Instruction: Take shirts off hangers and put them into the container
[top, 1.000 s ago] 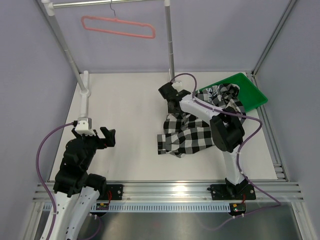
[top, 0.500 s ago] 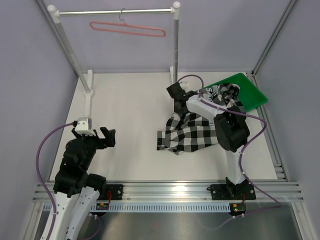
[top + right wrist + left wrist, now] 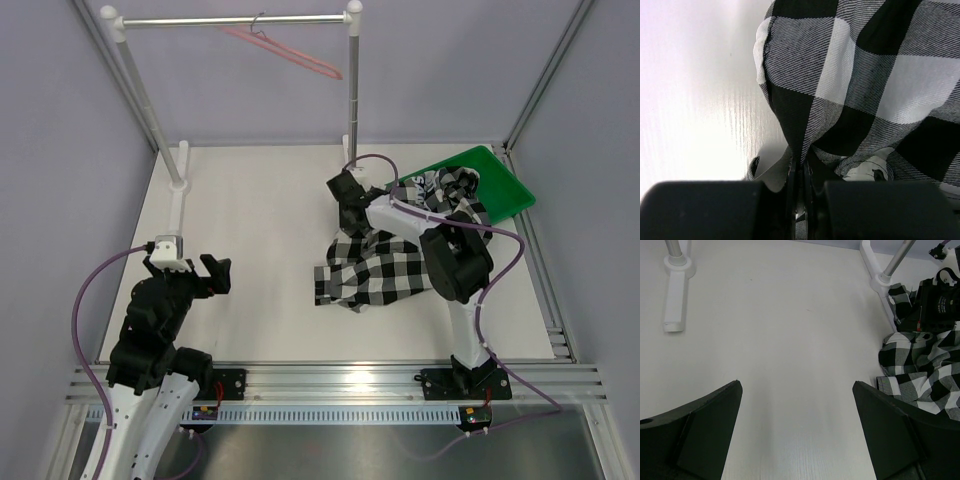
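Silver metal rail [image 3: 200, 20] is spanning two white upright posts [image 3: 351, 90] at the back | white tabletop [image 3: 260, 220] lying underneath | ribbed aluminium frame [image 3: 340, 381] running along the near edge

place: robot lab cell | cues: plain enclosure walls [image 3: 60, 150], aluminium base rail [image 3: 340, 385]

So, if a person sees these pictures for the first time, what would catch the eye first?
The soft black-and-white checked shirt, sprawled on the white table with its far end in the shallow bright green plastic tray at the right; the right hand pinches a fold of it. At the back, the thin salmon-pink hanger hangs bare and tilted from the silver metal rail.
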